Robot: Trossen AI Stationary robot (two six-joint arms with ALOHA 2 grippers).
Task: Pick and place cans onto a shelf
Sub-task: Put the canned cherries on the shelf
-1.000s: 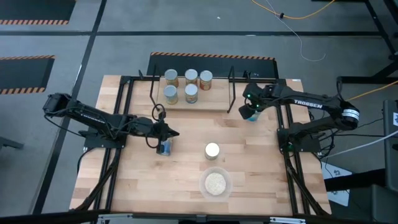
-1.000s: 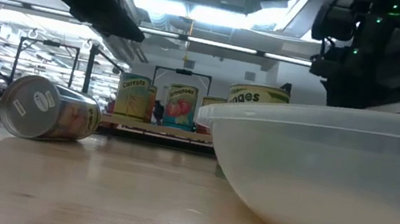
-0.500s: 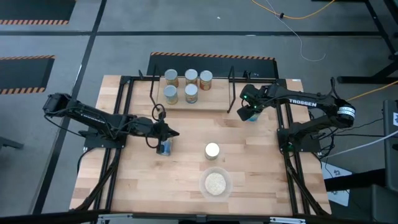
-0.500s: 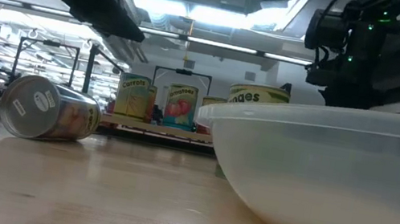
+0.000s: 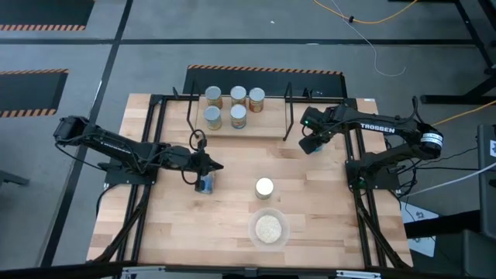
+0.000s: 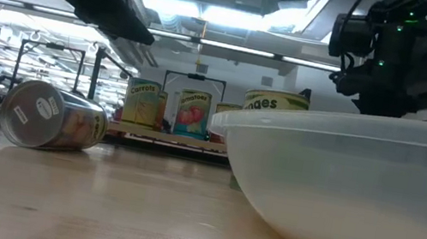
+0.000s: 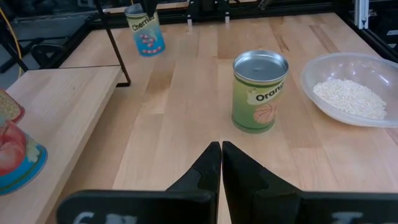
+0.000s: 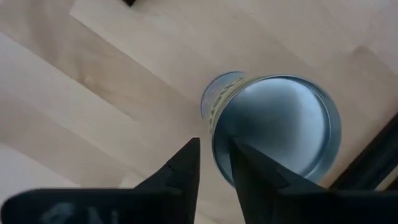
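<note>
Five cans (image 5: pixel 232 106) stand upright on the shelf (image 5: pixel 267 126) at the far side. A blue can (image 7: pixel 145 30) stands upright on the table just right of the shelf. My right gripper (image 8: pixel 214 163) points down over it, partly open and closing. One finger is outside its wall and one over its silver top (image 8: pixel 280 127), with a small gap on each side of the rim. My left gripper (image 7: pixel 221 152) is shut and hangs above a can lying on its side (image 6: pixel 53 117). An orange-labelled can (image 7: pixel 260 90) stands mid-table.
A clear bowl of pale grains (image 5: pixel 268 229) sits near the table's near edge, just in front of the orange-labelled can (image 5: pixel 265 187). The shelf's black upright supports (image 5: pixel 288 108) stand close to my right gripper (image 5: pixel 310 143). Black frame rails run along both table sides.
My right gripper has tipped a little over the blue can, and it now hides more of the can in the high view. The cans have stayed where they were.
</note>
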